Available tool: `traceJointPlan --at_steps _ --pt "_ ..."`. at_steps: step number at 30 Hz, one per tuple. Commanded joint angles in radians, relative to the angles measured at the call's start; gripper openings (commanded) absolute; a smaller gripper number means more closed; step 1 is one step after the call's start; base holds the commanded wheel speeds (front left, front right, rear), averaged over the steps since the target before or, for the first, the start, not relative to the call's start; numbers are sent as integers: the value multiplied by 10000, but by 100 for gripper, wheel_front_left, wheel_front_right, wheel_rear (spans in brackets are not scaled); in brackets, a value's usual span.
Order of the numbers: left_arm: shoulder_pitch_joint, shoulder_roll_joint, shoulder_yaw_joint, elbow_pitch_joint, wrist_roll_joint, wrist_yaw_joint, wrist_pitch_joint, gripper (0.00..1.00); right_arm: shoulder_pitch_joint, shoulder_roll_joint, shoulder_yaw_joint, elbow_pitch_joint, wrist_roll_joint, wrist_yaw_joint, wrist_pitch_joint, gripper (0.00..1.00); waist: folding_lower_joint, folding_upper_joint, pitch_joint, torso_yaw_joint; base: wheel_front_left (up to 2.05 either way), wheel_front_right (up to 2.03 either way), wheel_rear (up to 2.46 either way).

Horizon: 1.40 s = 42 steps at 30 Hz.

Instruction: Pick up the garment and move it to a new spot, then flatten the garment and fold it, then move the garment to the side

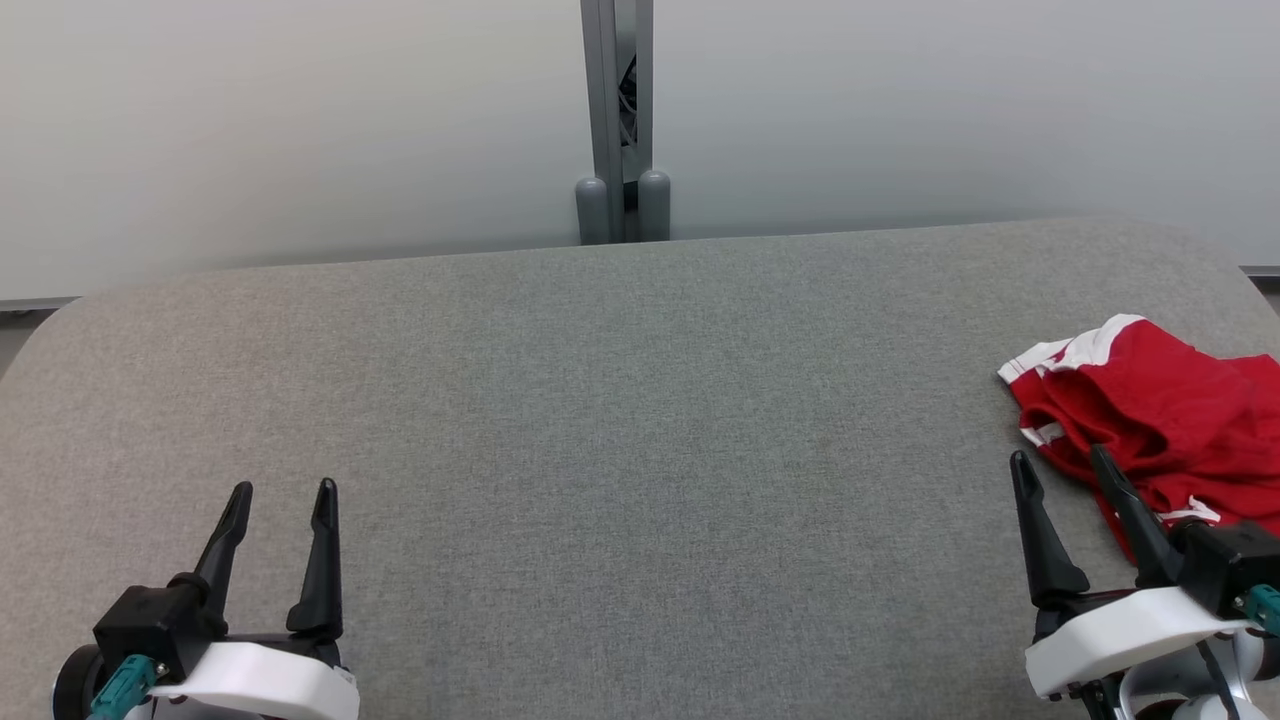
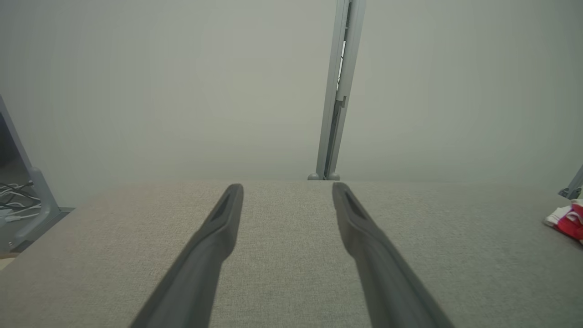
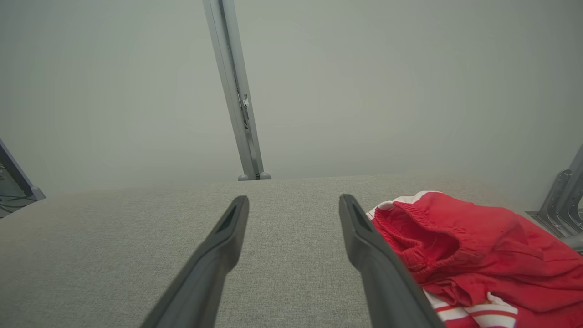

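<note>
The garment [image 1: 1160, 415] is a red piece with white trim, crumpled in a heap at the right edge of the grey table [image 1: 640, 420]. In the right wrist view the garment [image 3: 464, 246] lies just right of my right fingers, its elastic waistband gaping toward them. My right gripper [image 1: 1062, 462] stands open at the lower right, its outer finger in front of the heap's near edge, nothing between the fingers. My left gripper [image 1: 283, 490] is open and empty at the lower left, far from the cloth. The left wrist view catches the garment [image 2: 567, 219] at its far right edge.
A grey metal post [image 1: 618, 120] rises behind the table's far edge, against a pale wall. A metal bracket [image 3: 562, 200] stands beyond the garment on the right. A frame with cables [image 2: 23, 200] sits off the table's left end. The table's corners are rounded.
</note>
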Motion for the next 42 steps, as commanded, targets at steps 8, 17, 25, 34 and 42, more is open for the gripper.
traceJointPlan --at_steps 8,17,25,34,42 --pt "-168 106 -12 91 -87 -24 -13 100 20 -32 -116 -116 97 -4 33 100 0 -1 67 18 0 0 0" --pt "175 -397 -31 382 -596 -169 133 0 74 124 -171 416 792 0 228 0 0 -1 74 0 0 0 0" --pt "47 -663 239 508 -1597 -494 340 0 -39 109 -390 553 2087 0 528 0 0 -1 67 -6 0 0 0" --pt "-107 -974 554 672 -2767 -875 584 0 -185 89 -644 716 3598 0 873 0 0 -1 58 -13 0 0 0" --pt "-238 -1221 811 771 -3715 -1185 782 0 -301 73 -857 861 4815 -1 1155 0 0 -1 50 -19 0 0 0"
